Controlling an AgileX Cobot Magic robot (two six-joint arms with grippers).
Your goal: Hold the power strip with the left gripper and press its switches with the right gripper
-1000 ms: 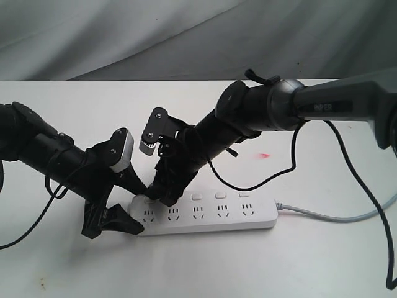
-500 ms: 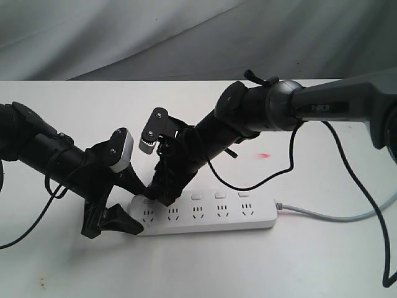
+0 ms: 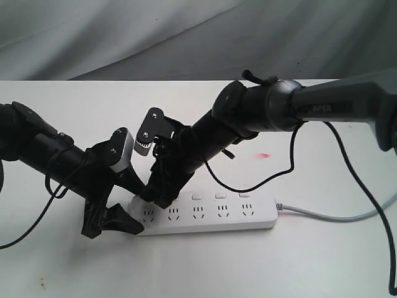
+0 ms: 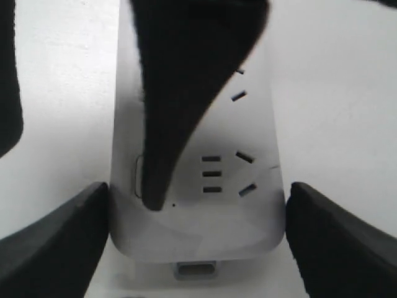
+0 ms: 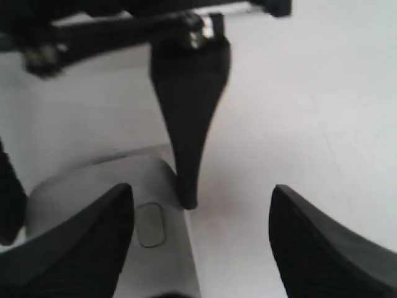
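The white power strip (image 3: 211, 216) lies flat on the white table, its grey cord (image 3: 322, 215) running off to the right. My left gripper (image 3: 135, 210) is shut on the strip's left end; in the left wrist view (image 4: 197, 186) both black jaws press the strip's (image 4: 248, 205) sides. My right gripper (image 3: 158, 197) stands open over that same end. One of its fingers (image 4: 177, 99) comes down at the leftmost switch (image 5: 151, 225), contact unclear. Three switches (image 3: 220, 195) show to its right. In the right wrist view the jaws (image 5: 201, 189) are wide apart.
A small red mark (image 3: 265, 154) lies on the table behind the strip. A grey cloth backdrop (image 3: 186, 37) hangs beyond the table's far edge. The right arm's black cable (image 3: 273, 177) loops down close above the strip.
The right gripper has shifted slightly left along the strip, towards the leftmost switch. The left gripper and the strip have not moved.
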